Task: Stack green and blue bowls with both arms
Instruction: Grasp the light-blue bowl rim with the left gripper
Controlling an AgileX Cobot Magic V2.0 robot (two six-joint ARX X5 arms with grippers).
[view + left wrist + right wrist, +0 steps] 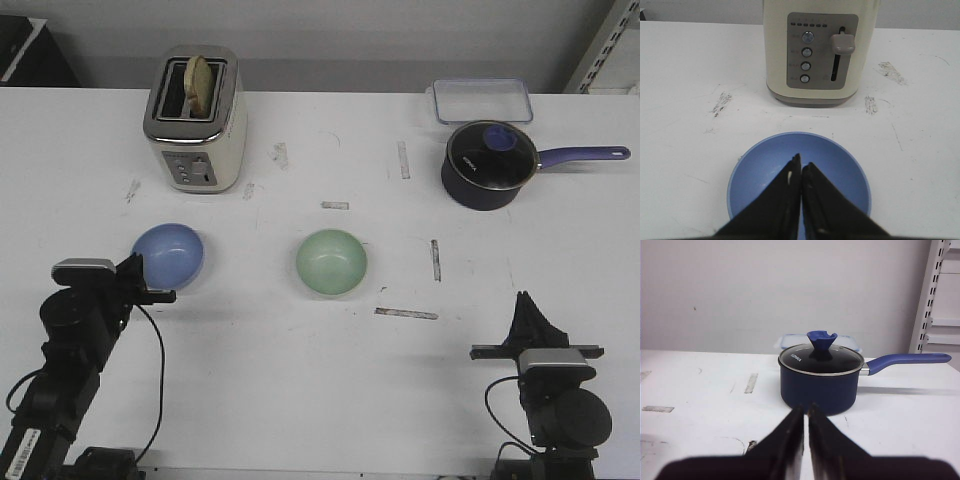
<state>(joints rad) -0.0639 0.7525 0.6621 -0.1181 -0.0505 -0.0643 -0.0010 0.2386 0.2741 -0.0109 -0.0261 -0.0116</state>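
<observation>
My left gripper (801, 167) hangs over the blue bowl (168, 252), fingers closed, probably clear of it. I'd open, then pinch its rim; the green bowl (331, 261) waits mid-bench.

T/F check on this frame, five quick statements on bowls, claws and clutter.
1. The blue bowl sits left of the green bowl, apart from it. True.
2. The bowls are already stacked. False: each rests alone on the table.
3. The left claw is shut, its tips over the blue bowl. True.
4. The right claw grips the saucepan. False: it is shut on nothing, with the saucepan farther back.
5. The toaster is empty. False: a slice of bread sticks out of one slot.
</observation>
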